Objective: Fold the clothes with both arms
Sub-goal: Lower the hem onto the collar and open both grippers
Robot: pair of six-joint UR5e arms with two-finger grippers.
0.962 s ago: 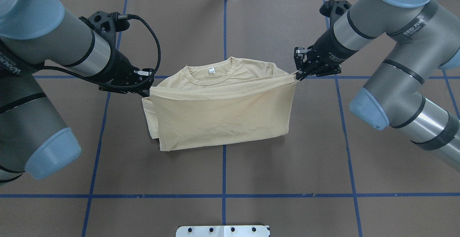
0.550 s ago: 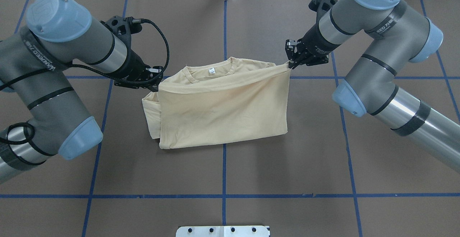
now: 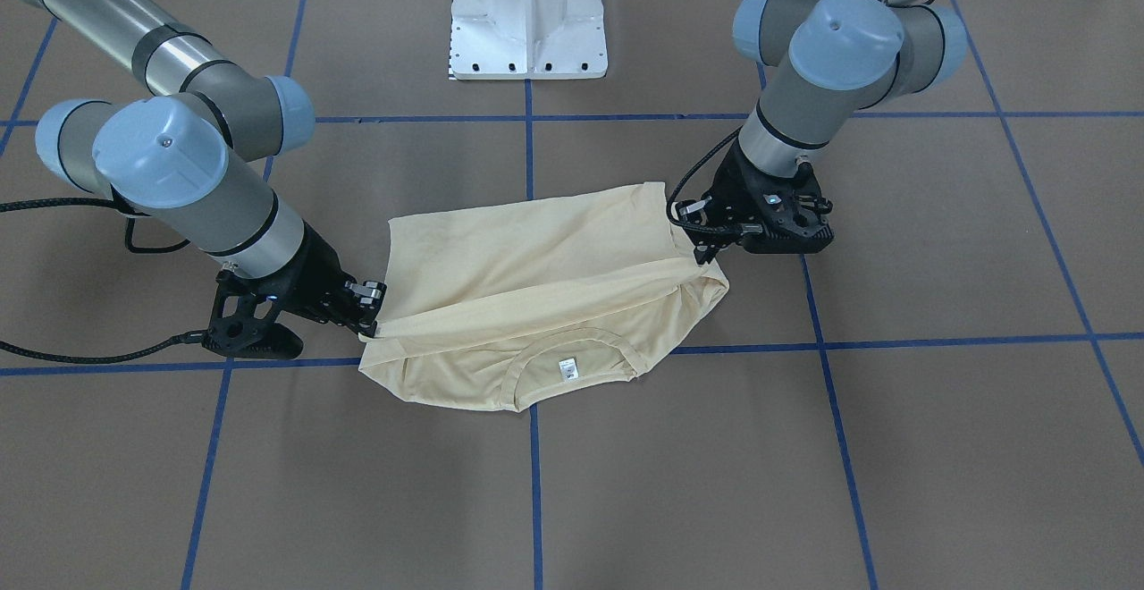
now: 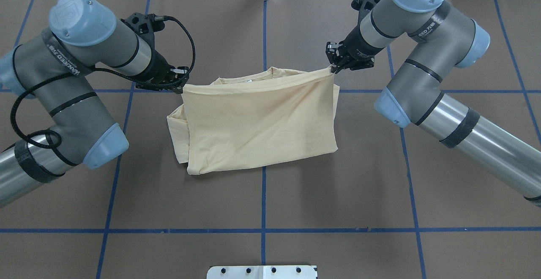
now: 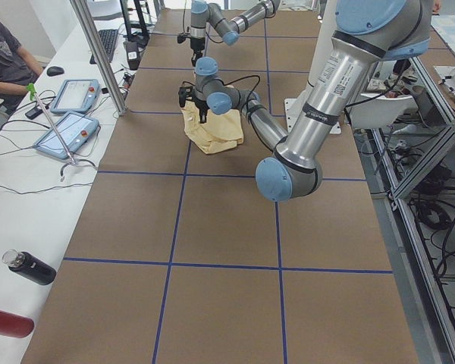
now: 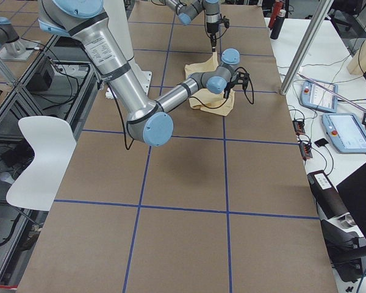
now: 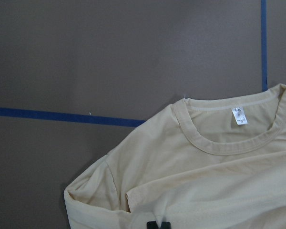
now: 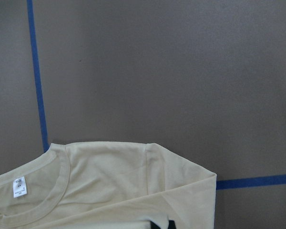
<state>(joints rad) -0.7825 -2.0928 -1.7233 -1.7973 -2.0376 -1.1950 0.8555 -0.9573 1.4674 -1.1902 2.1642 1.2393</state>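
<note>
While clamped on shirt (image 4: 258,127) corners with both jaws, carried hem (image 4: 253,87) between them farther over collar (image 7: 226,149); fold almost closed.

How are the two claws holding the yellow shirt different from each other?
The left claw pinches a corner of the shirt on the robot's left. The right claw pinches the opposite corner. The right claw reaches farther across the table than the left claw. Below the left claw the shirt bulges out in a lump. Below the right claw its side runs straighter. Both are black and shut on the folded-over layer.
</note>
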